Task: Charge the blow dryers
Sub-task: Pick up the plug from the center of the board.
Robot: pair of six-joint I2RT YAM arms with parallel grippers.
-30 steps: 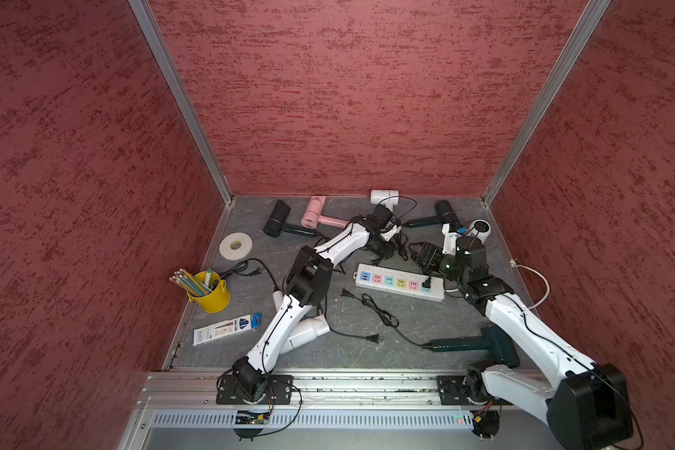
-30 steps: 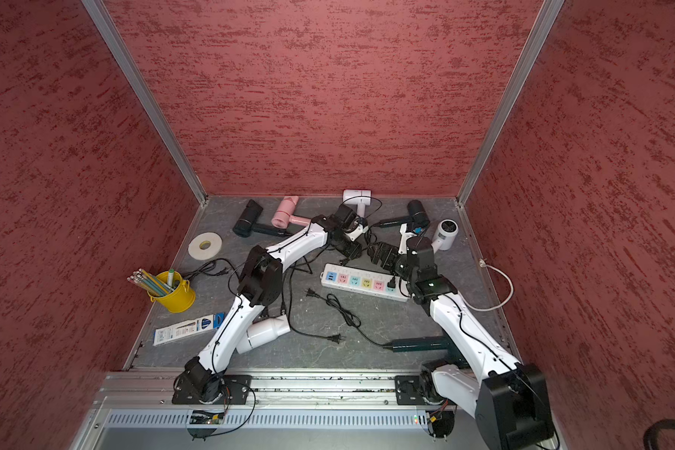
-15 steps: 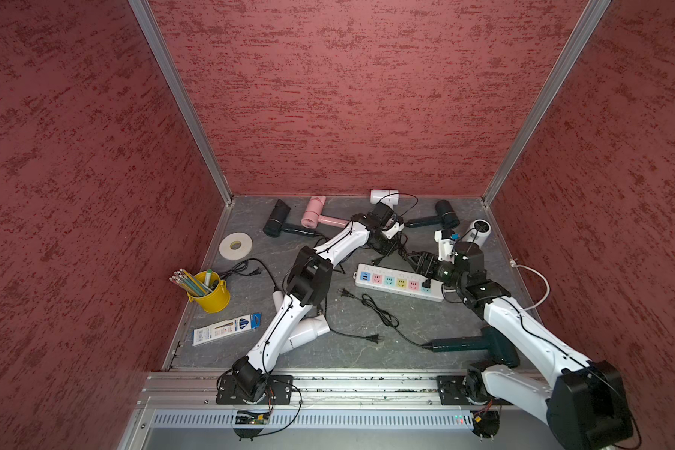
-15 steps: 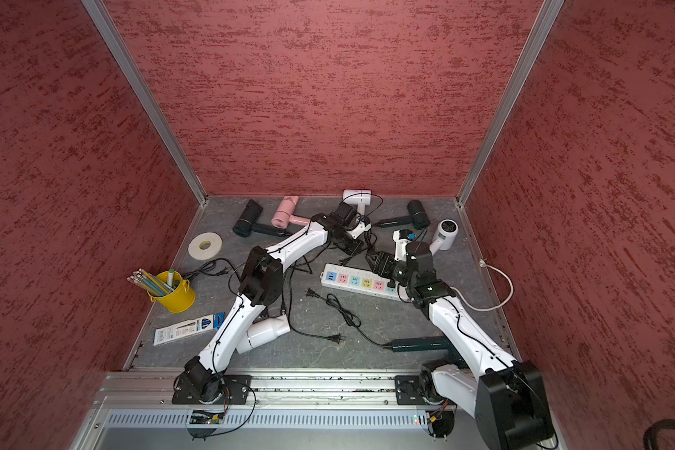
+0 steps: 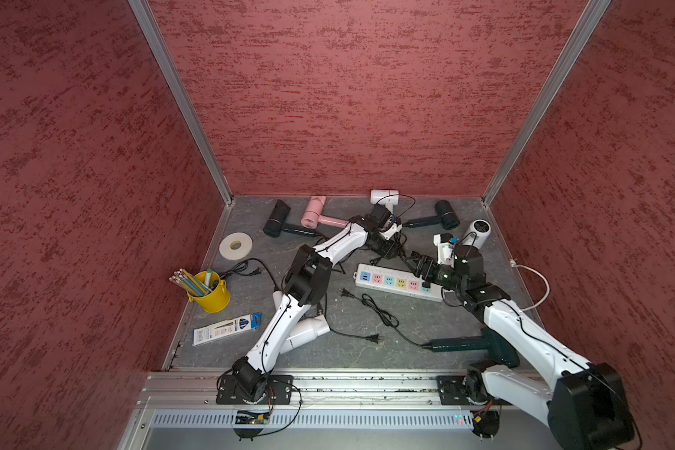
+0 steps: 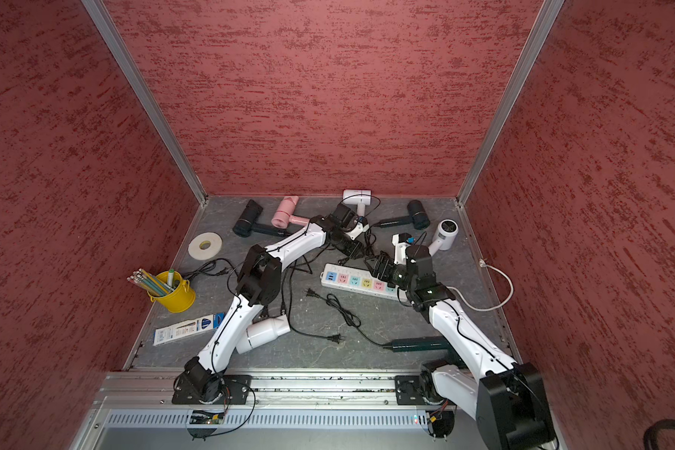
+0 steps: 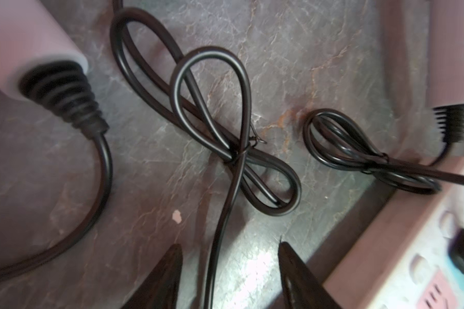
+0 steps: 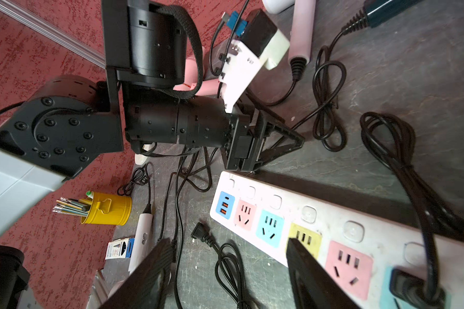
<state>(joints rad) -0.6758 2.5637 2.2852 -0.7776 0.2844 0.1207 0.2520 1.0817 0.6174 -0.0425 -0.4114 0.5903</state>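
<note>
Pointing down at the grey marbled tabletop [image 5: 367,358], the left gripper [image 7: 229,244] is seen with jaws well apart. A thin black cord [image 7: 223,214] is passed between the fingers but not pinched, and nothing is held. The right gripper [image 8: 228,240] is also spread wide and empty, held well above the long white plastic power strip with pastel sockets [image 8: 330,216], near its yellow socket. One black plug [image 8: 410,287] is seated in the teal end socket; whose cord it is cannot be told. Along the back wall are laid a black T-shaped plastic blow dryer [image 5: 276,220], a pink blow dryer [image 5: 313,212] just beside it, a white blow dryer [image 5: 384,196] and a second black blow dryer [image 5: 447,215]. A white round-grille blow dryer [image 5: 479,233] is found near the right wrist. A third white blow dryer [image 5: 308,331] is partly hidden under the left arm. A dark green blow dryer [image 5: 464,345] is laid front right, partly covered by the right arm.
</note>
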